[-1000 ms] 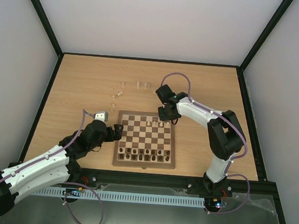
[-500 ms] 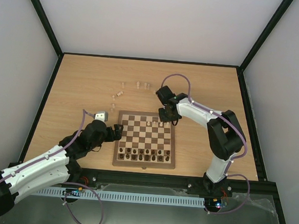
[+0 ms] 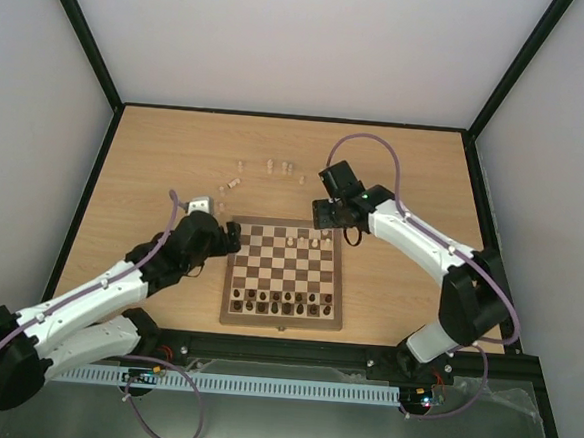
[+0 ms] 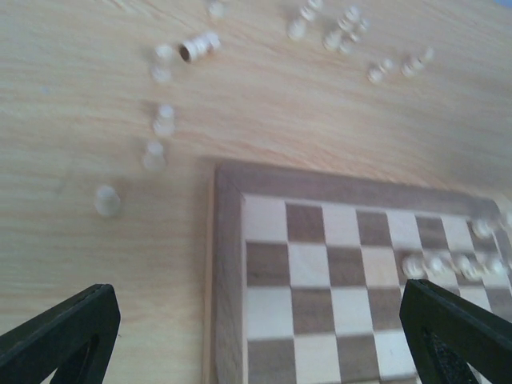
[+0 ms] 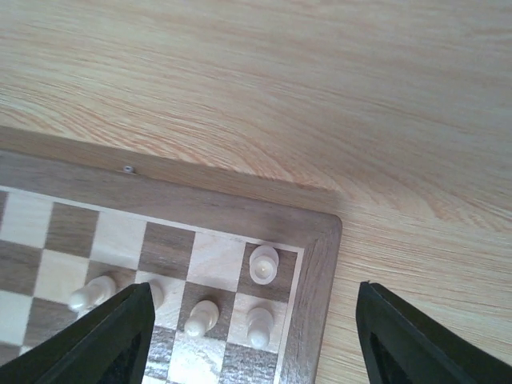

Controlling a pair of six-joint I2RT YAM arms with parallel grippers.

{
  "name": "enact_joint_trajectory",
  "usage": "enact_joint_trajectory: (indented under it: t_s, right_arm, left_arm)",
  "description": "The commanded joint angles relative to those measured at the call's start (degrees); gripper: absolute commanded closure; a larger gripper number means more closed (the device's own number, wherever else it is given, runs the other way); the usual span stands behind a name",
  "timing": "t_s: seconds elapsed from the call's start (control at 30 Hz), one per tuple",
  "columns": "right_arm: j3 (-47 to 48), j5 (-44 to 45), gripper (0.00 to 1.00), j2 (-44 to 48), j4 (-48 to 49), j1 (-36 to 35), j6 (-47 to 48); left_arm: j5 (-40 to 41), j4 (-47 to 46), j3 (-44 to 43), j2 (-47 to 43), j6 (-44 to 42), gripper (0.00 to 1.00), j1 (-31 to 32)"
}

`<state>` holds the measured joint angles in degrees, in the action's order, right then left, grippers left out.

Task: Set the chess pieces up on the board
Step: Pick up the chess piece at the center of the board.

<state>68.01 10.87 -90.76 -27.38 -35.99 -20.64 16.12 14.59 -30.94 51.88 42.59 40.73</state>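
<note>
The board holds dark chess pieces nearside (pale ones mostly scattered beyond).

left white-and-black arm stretched low, running forward and to the right; black wrist level. left gripper points right, jaws as wide apart as they go. right white-and-black arm bent at the elbow out on the right, forearm angling back-left. right gripper points down, black fingers spread well apart.

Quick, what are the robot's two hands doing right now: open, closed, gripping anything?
Left hand: open, holding nothing.
Right hand: open, holding nothing.
</note>
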Motion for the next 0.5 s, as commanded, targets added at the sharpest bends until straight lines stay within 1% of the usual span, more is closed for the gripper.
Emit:
enact_joint_trajectory:
  t_s: [0.0,0.13,0.3,0.4,0.47]
  right_arm:
    - [-2.66,-0.82,0.29,5.80,1.16,-0.22,-1.65]
    - [-6.41,-3.69,0.28,10.98,3.91,-0.28,-2.53]
    - [-9.82,-7.63,0.28,13.03,6.62,-0.23,-2.44]
    - [-10.36,-9.19,0.29,13.44,7.28,-0.25,-2.32]
    - [-10.85,-10.49,0.29,13.95,7.91,-0.23,-2.30]
  left_arm:
    - [1.60,2.25,-4.65,4.92,-3.70,0.01,-5.14]
    - [-0.52,3.07,-6.72,10.18,-5.88,0.01,-11.74]
    - [-3.79,1.47,-6.65,15.18,-6.80,0.01,-17.79]
    - [-4.82,1.06,-6.88,18.41,-7.12,0.09,-19.49]
    - [-5.04,1.16,-7.14,20.44,-7.38,0.18,-19.87]
